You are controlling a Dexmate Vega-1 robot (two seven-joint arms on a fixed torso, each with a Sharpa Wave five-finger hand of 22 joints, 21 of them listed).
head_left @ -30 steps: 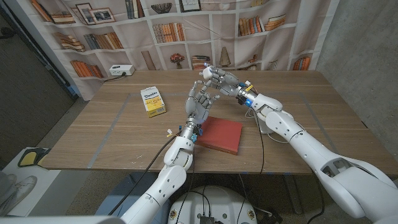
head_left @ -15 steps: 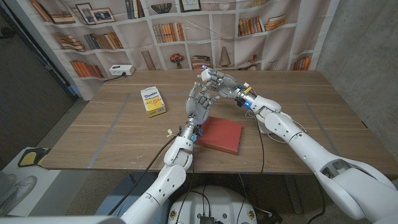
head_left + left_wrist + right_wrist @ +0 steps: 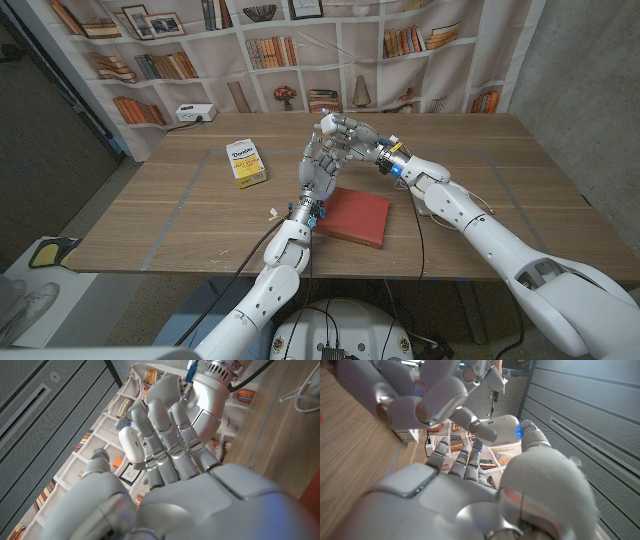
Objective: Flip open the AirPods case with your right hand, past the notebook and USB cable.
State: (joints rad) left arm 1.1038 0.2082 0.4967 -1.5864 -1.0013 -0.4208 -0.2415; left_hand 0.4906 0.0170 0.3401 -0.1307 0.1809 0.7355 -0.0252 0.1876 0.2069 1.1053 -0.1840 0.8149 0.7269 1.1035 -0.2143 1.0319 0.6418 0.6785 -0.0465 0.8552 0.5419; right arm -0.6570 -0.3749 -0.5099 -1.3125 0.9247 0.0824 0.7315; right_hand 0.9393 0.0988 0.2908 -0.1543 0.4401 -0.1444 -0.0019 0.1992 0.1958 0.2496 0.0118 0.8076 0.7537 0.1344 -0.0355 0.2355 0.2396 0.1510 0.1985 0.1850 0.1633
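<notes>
Both hands meet above the middle of the wooden table (image 3: 200,190), raised off its surface. The left hand (image 3: 320,163) stands upright with fingers pointing up, and the right hand (image 3: 345,130) reaches in from the far right side, curled over the top of it. Between them sits the white AirPods case (image 3: 131,444), a small rounded shape; in the left wrist view it lies against the left hand's fingers (image 3: 165,435), and in the right wrist view the AirPods case (image 3: 501,427) is pinched at the tips of the right hand (image 3: 470,490), with a blue light glowing beside it. The left hand appears to support the case, though the exact grasp cannot be told. Whether the lid is open cannot be told either.

Just to the right of the left wrist, a red notebook (image 3: 355,216) lies flat on the table. A white USB cable (image 3: 432,205) loops on the table to the right of the notebook, partly under the right forearm. Well apart to the left, a yellow and white box (image 3: 245,163) lies on the wood. At the far left edge sits a white power strip (image 3: 193,113), before a printed bookshelf backdrop (image 3: 260,50)
</notes>
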